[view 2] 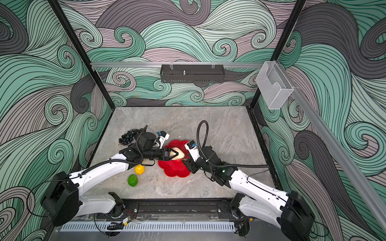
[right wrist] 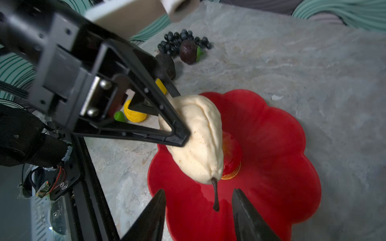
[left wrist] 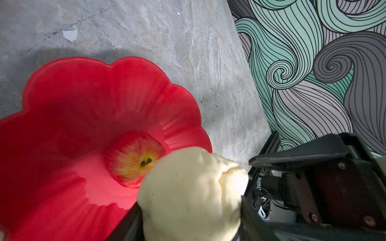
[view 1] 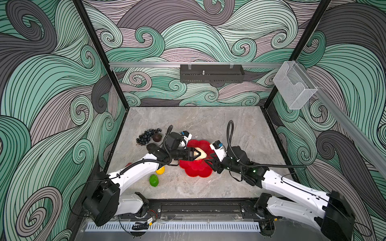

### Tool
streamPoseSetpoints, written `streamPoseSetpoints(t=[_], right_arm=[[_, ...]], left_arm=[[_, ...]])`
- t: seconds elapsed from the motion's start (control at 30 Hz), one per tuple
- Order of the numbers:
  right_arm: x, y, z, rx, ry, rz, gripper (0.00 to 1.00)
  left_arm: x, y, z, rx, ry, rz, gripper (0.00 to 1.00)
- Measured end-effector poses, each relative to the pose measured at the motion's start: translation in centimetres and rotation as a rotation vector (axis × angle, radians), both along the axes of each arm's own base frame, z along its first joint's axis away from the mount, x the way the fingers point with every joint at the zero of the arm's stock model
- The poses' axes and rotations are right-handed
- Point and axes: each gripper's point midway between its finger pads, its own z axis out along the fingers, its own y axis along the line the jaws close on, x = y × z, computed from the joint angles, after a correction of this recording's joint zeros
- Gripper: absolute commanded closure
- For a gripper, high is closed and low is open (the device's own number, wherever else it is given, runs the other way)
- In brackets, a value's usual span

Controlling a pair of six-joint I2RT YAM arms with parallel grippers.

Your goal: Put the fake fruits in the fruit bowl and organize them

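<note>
Holding the pear (right wrist: 200, 135) above the fruit bowl (right wrist: 282, 158), seemingly about to be let go.

Saw 1 lime (view 1: 153, 180) and 1 lemon (view 1: 160, 170) nearest, on the bare table (view 1: 208, 125), well apart from the bowl. Had the pear pinched across its broad belly in the left gripper (right wrist: 180, 116), hanging over the bowl with 1 apple (left wrist: 133, 158) sitting in the middle beneath. Had the right gripper (right wrist: 198, 190) spread on either side of the pear's dark stem, touching nothing as far as could be told. Judged the pear light and slightly squashy from its creased skin: best taken at the belly, never by the thin stem, which looked likely to bend or slip. Saw the avocado (right wrist: 167, 64) and grape bunch (view 1: 147, 136) farthest back, close together.
</note>
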Motion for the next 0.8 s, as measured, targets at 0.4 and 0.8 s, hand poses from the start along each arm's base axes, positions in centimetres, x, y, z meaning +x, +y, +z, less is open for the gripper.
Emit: streamPoseSetpoints(t=[0.4,0.8], right_arm=[[4.3,-2.2,1.6,0.371,0.245,-0.149,0.49],[4.3,0.4,1.0,0.493,0.414,-0.111,0.71]], left_arm=[[0.7,1.0,0.6,-0.134,0.094,0.131,0.63],[0.9,0.8,1.1,-0.205,0.124,0.175,0.62]])
